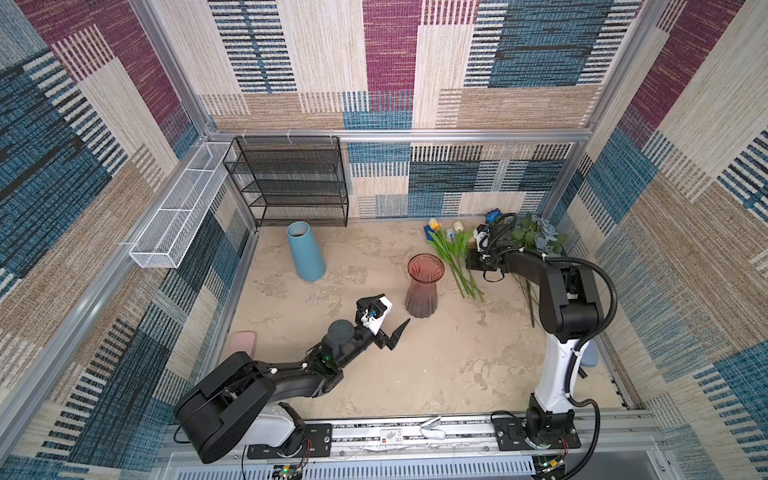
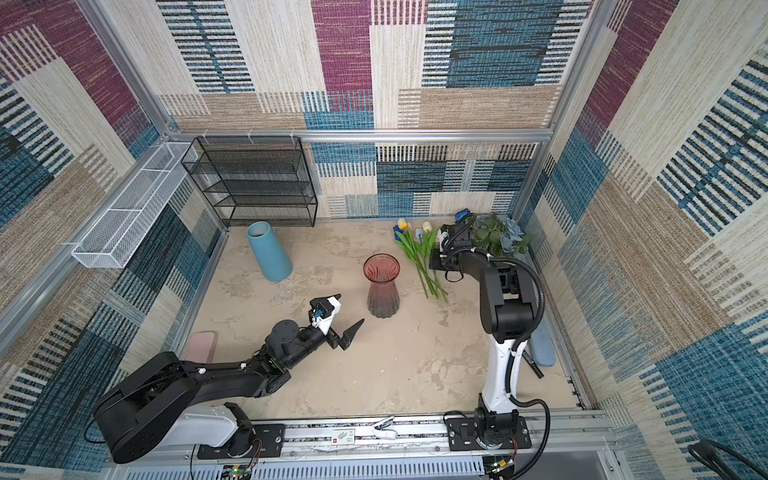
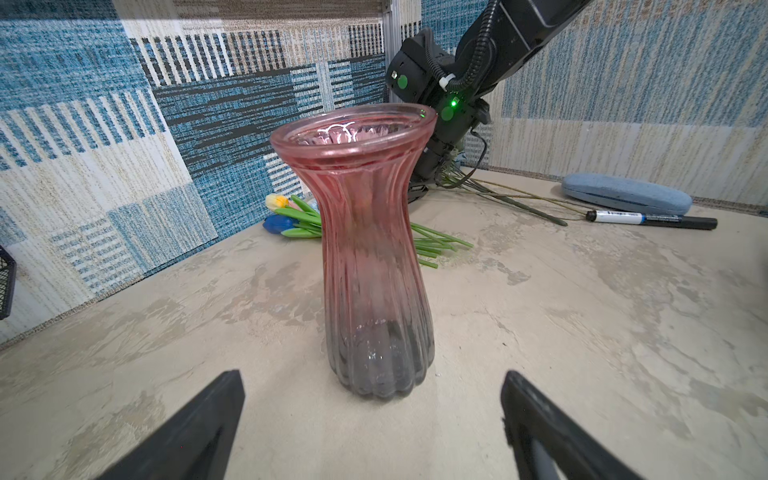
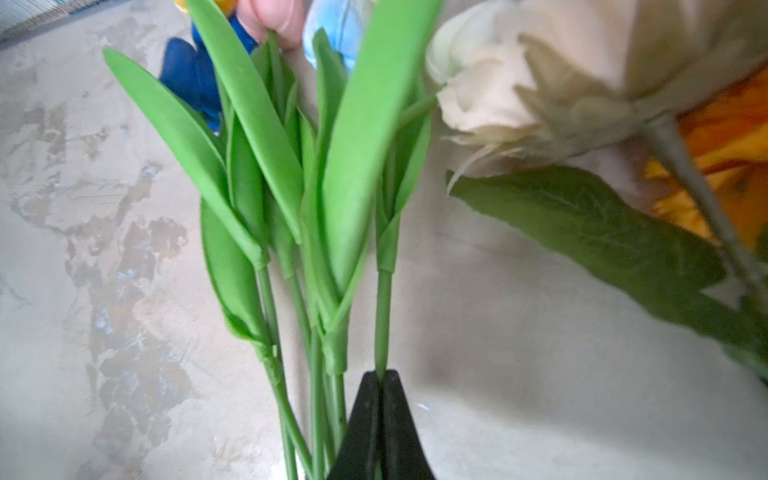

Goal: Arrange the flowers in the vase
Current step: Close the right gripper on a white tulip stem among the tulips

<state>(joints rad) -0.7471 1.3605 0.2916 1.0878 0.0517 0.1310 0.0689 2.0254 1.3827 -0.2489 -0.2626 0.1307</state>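
Observation:
A ribbed pink glass vase stands upright mid-table. To its right lie the flowers: a bunch of green-stemmed tulips, dusty-blue roses and a bright blue rose. My right gripper is shut on one thin tulip stem, low over the bunch. A cream bloom and an orange flower lie beside it. My left gripper stands open just short of the vase's base, holding nothing.
A blue cone-shaped vase stands at the back left before a black mesh shelf. A white wire basket hangs on the left wall. A blue case and a marker lie by the right wall. A pink object sits at the left edge.

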